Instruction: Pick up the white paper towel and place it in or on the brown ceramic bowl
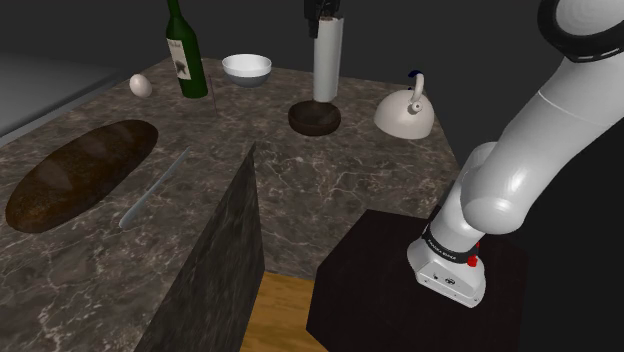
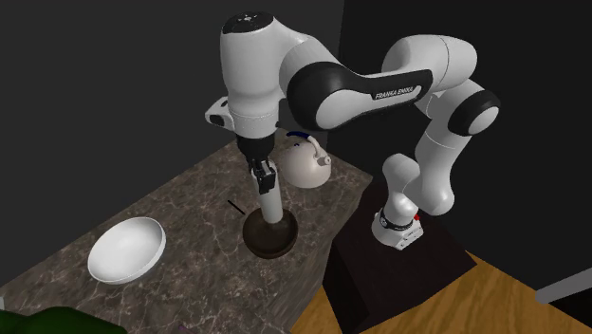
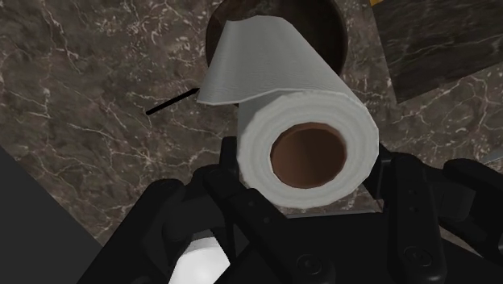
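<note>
The white paper towel (image 1: 327,62) is a roll with a brown core, held upright with my gripper (image 1: 322,15) shut on its top end. Its lower end reaches down into the dark brown bowl (image 1: 314,120) on the marble counter; I cannot tell whether it rests there. From the second exterior view the gripper (image 2: 263,176) clasps the towel roll (image 2: 271,205) straight above the brown bowl (image 2: 269,237). Along the hand, the roll (image 3: 306,149) sits between both black fingers (image 3: 388,173), a loose sheet hanging off it, the bowl's rim (image 3: 337,32) behind.
A white kettle (image 1: 405,112) stands close by the bowl toward the stand (image 1: 420,290). A white bowl (image 1: 246,68), green bottle (image 1: 183,55), egg (image 1: 140,85), bread loaf (image 1: 85,170) and knife (image 1: 155,188) lie further along the counter. The counter has a stepped edge (image 1: 235,230).
</note>
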### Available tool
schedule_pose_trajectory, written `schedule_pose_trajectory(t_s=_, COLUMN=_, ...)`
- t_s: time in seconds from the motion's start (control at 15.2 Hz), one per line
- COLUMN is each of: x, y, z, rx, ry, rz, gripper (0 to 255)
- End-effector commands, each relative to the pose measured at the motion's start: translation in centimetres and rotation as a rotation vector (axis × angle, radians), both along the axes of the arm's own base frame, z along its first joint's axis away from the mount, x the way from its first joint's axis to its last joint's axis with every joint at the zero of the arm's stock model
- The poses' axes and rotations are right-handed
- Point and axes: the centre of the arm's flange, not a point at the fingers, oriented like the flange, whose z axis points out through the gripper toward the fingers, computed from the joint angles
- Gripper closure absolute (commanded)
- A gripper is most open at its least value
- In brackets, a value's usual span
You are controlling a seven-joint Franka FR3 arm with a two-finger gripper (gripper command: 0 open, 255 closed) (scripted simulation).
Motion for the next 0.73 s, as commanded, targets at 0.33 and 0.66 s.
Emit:
schedule_pose_trajectory(t_s=0.33, x=-0.1, y=0.0, z=-3.7, rx=0.0, ry=0.0, rz=0.0, gripper=255)
schedule_pose_trajectory(t_s=0.66, x=-0.1, y=0.0, z=-4.4, rx=0.0, ry=0.0, rz=0.0, gripper=255)
